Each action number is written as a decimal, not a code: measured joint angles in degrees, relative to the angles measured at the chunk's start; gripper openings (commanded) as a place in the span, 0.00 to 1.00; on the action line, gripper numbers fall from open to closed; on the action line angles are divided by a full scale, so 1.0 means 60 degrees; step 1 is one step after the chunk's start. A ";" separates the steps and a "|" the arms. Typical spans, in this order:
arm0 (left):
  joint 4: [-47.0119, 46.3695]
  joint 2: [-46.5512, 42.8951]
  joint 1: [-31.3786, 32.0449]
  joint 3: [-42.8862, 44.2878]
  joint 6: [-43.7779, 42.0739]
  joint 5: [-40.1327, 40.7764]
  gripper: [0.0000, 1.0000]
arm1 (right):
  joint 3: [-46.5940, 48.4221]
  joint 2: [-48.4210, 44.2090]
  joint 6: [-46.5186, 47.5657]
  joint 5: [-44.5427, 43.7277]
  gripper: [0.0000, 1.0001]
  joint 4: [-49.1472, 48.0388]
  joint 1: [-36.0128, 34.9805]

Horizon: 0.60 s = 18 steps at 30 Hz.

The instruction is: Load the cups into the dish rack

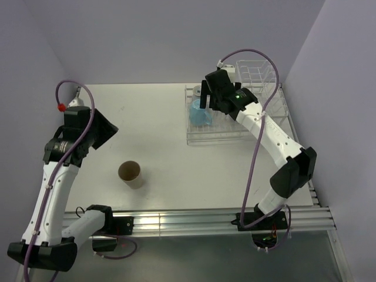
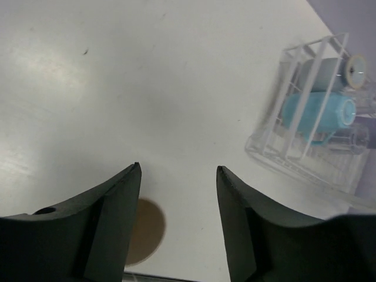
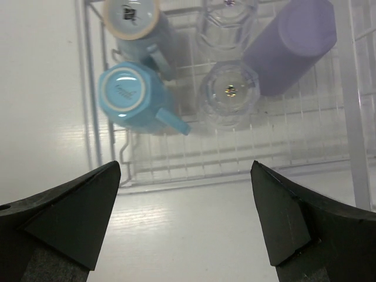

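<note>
A tan brown cup (image 1: 131, 174) stands upright on the table, mouth up, away from the rack; its edge shows beside my left fingers (image 2: 147, 229). The white dish rack (image 1: 217, 136) sits at the back right. In it are two light blue mugs (image 3: 129, 94) (image 3: 132, 14) bottom up, two clear glasses (image 3: 230, 94) (image 3: 229, 23) and a lavender tumbler (image 3: 291, 47) lying tilted. My left gripper (image 1: 106, 130) (image 2: 178, 170) is open and empty above the table, back-left of the tan cup. My right gripper (image 1: 205, 97) (image 3: 185, 167) is open and empty over the rack's (image 3: 235, 158) front edge.
The rack's taller divider section (image 1: 258, 73) stands at the far right, against the wall. An aluminium rail (image 1: 194, 220) runs along the table's near edge. Purple cables loop over both arms. A red knob (image 1: 60, 107) sits on the left arm.
</note>
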State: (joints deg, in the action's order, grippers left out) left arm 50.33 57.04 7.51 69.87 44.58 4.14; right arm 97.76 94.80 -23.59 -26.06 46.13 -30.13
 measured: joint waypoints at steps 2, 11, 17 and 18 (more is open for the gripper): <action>0.0499 -0.0433 0.0000 -0.0346 0.0219 0.0324 0.65 | -0.0117 -0.0361 -0.0004 0.0055 1.00 -0.0109 -0.0222; 0.1727 -0.1625 0.0004 -0.2758 0.1526 0.0495 0.56 | -0.0419 -0.1279 -0.0066 0.0146 1.00 -0.0342 -0.0714; 0.1905 -0.1672 0.0004 -0.3140 0.1880 0.0430 0.54 | -0.0820 -0.1417 -0.0098 0.0160 1.00 -0.0477 -0.0823; 0.1909 -0.1665 0.0004 -0.3195 0.1880 0.0419 0.53 | -0.0896 -0.1428 -0.0102 0.0164 1.00 -0.0517 -0.0823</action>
State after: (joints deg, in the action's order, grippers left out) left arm 61.78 47.05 7.53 50.70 55.86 6.66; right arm 92.38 86.24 -24.21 -25.08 43.03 -35.07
